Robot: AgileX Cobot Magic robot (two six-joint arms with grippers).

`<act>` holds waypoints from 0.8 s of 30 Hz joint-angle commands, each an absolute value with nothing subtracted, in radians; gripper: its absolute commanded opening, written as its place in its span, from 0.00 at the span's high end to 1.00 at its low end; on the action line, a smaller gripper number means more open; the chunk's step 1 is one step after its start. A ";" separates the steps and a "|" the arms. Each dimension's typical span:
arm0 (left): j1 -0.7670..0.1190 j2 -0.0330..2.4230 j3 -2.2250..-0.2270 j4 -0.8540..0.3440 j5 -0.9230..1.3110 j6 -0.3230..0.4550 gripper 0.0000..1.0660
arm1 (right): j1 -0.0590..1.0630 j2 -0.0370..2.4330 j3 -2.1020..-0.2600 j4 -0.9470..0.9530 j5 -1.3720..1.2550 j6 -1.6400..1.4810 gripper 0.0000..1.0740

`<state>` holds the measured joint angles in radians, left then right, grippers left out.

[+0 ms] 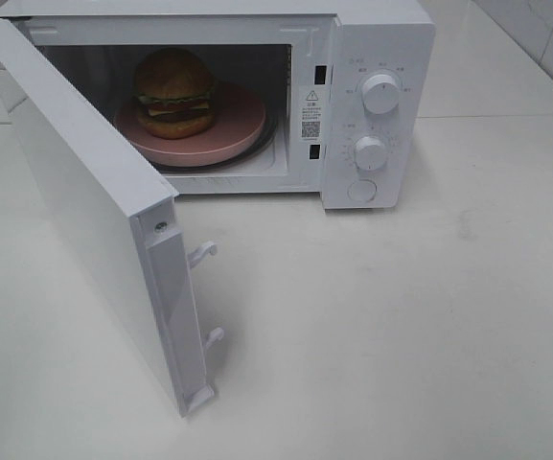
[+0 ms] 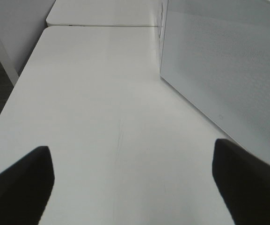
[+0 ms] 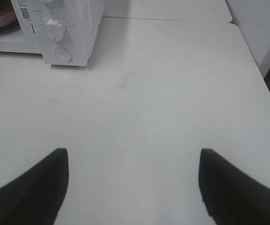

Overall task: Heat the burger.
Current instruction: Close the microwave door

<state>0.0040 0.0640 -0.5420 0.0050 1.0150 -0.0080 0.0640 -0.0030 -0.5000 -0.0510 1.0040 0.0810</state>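
Exterior high view shows a white microwave (image 1: 372,96) standing at the far side of a white table (image 1: 401,335), its door (image 1: 94,220) swung wide open toward the near left, with two latch hooks showing on the door's free edge. Inside the cavity the burger (image 1: 173,91) sits upright on a pink plate (image 1: 228,129), toward the left and far part of the plate, which lies on the turntable. On the control panel to the right of the cavity are an upper knob (image 1: 380,93), a lower knob (image 1: 370,152) and a round button (image 1: 361,190) beneath them. In the left wrist view the left gripper (image 2: 131,154) hangs over bare tabletop with its dark fingers (image 2: 18,187) spread wide, the door's outer face rising just to the right of it. In the right wrist view the right gripper (image 3: 133,152) is likewise spread wide over bare table, well apart from the microwave, whose control panel and a sliver of the plate show at the far left.
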 commanded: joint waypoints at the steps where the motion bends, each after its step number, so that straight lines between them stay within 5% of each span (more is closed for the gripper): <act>1: -0.002 0.156 -0.551 0.009 0.900 -0.010 0.35 | 0.058 -0.034 -0.498 -0.049 0.997 0.086 0.30; 3: -0.002 0.207 -0.550 0.010 0.857 -0.010 0.40 | 0.058 -0.034 -0.498 -0.049 0.997 0.086 0.30; 5: -0.002 0.279 -0.550 0.000 0.798 -0.010 0.67 | 0.058 -0.034 -0.498 -0.049 0.997 0.086 0.30; 6: -0.002 0.279 -0.550 0.000 0.798 -0.010 0.67 | 0.058 -0.034 -0.498 -0.049 0.997 0.086 0.30; 8: -0.002 0.348 -0.550 -0.032 0.740 -0.010 0.87 | 0.058 -0.034 -0.498 -0.049 0.997 0.086 0.30; 12: -0.002 0.414 -0.550 -0.079 0.698 0.000 1.00 | 0.058 -0.034 -0.498 -0.049 0.997 0.086 0.30; 19: -0.002 0.566 -0.490 -0.121 0.439 0.121 1.00 | 0.058 -0.034 -0.498 -0.049 0.997 0.086 0.30; 24: -0.002 0.635 -0.395 -0.131 0.196 0.133 1.00 | 0.058 -0.034 -0.498 -0.049 0.997 0.086 0.30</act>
